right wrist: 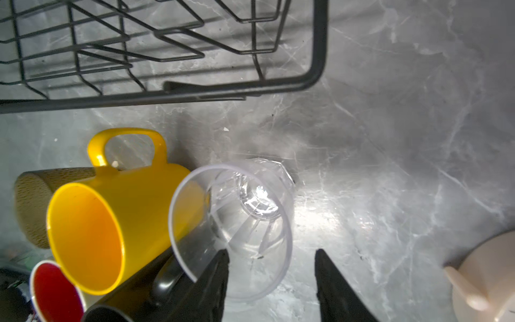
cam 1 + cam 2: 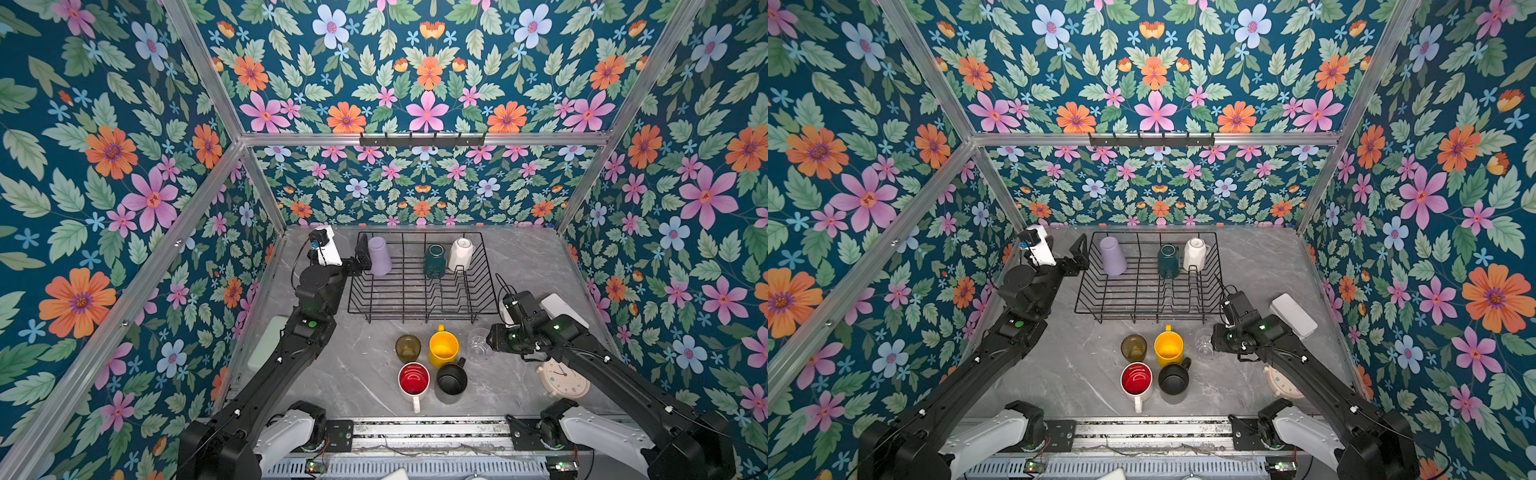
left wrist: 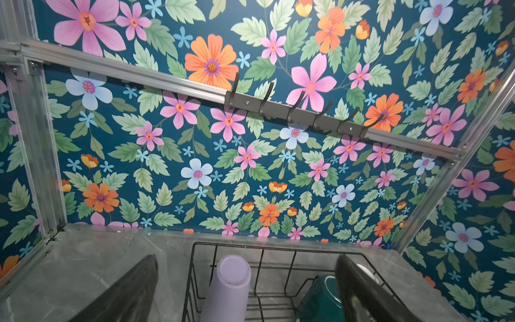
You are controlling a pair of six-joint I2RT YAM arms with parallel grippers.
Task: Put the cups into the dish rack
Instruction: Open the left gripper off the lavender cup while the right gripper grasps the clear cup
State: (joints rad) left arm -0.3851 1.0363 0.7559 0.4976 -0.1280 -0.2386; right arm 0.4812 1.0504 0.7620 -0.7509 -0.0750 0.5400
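Left wall: pale green block (image 2: 266, 345), half hidden behind the left arm.

Left gripper (image 2: 1080, 255) sits at the left rim of the dish rack (image 2: 422, 312), jaws wide apart, holding nothing. Only the left wrist view shows the lilac tumbler (image 3: 227, 284) framed between the fingers (image 3: 125, 290), and the hook rail (image 3: 301, 114) from below.

Rack, far row, both top views: tumbler, teal mug (image 2: 434, 261) and white faceted mug (image 2: 460, 253), all upside down.

Table in front of the rack: olive glass (image 2: 407, 348), yellow mug (image 2: 444, 347), red-lined white mug (image 2: 414, 379) and black mug (image 2: 451, 378), bunched together. Clear glass (image 2: 478, 345) stands upright just beside them.

In the top views the wrist hides the right gripper (image 1: 271, 251). Its wrist view shows the jaws partly apart, astride the glass wall, with a gap at the outer finger.

Alarm clock (image 2: 561, 378) lies under the right arm.
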